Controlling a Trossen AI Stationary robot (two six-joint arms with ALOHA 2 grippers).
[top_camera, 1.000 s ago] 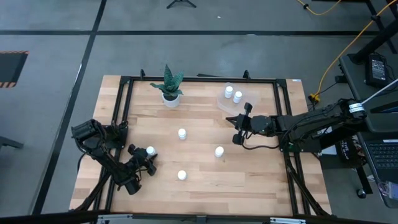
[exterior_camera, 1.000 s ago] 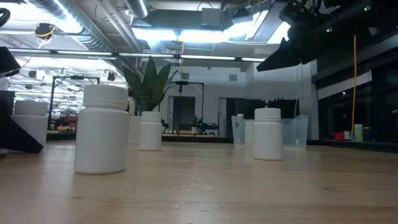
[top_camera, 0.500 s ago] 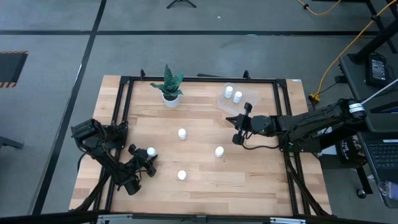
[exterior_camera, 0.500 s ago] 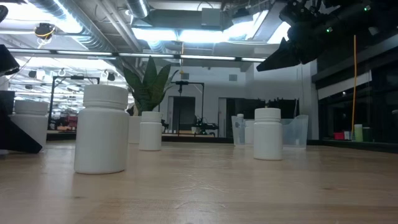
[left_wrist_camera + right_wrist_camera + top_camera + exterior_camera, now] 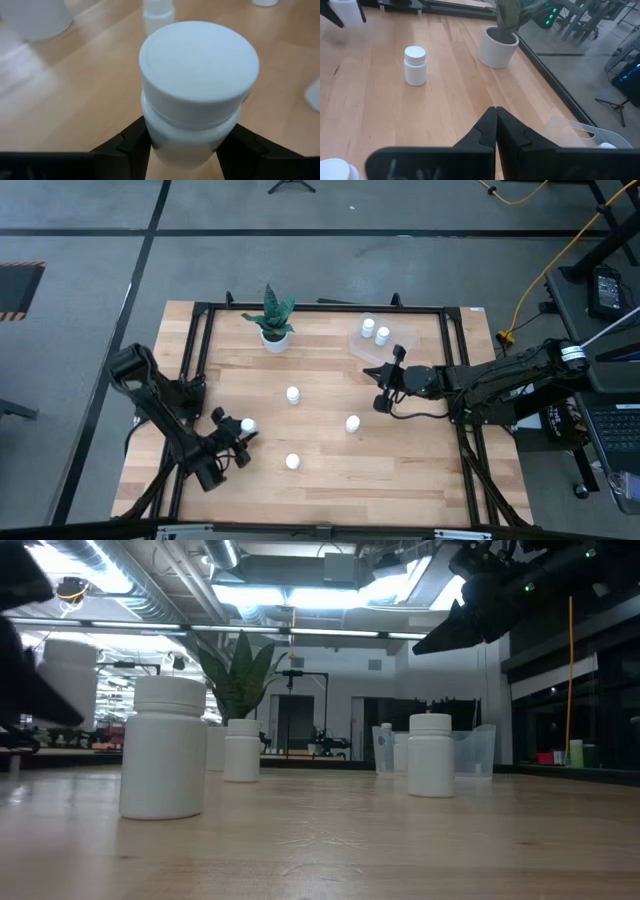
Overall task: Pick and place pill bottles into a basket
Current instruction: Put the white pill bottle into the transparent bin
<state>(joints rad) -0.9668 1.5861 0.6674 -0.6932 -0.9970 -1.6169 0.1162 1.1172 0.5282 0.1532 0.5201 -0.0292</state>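
My left gripper (image 5: 238, 436) is at the table's near left, shut on a small white pill bottle (image 5: 246, 424); the low view shows that bottle (image 5: 68, 675) raised off the wood. Three more bottles stand upright on the table (image 5: 293, 394) (image 5: 352, 423) (image 5: 292, 462). The clear basket (image 5: 360, 348) sits at the far right with two bottles in it (image 5: 368, 327) (image 5: 383, 335). My right gripper (image 5: 385, 388) is shut and empty, held above the table just near of the basket. My left gripper pinches the bottle's body just below the cap (image 5: 150, 137) between its two fingers (image 5: 131, 146), one on each side. The fingers come from the table's near-left side. The bottle stands upright in the hold, lifted clear of the table.
A white pot with a green plant (image 5: 274, 335) stands at the far edge, left of the basket. A black frame (image 5: 195, 340) runs round the tabletop. Bare wood lies between the standing bottles and the basket.
My left gripper has gone up with the pill bottle, which was standing on the table and now hangs upright, clear of it. The left arm has shifted a little toward the table's right.
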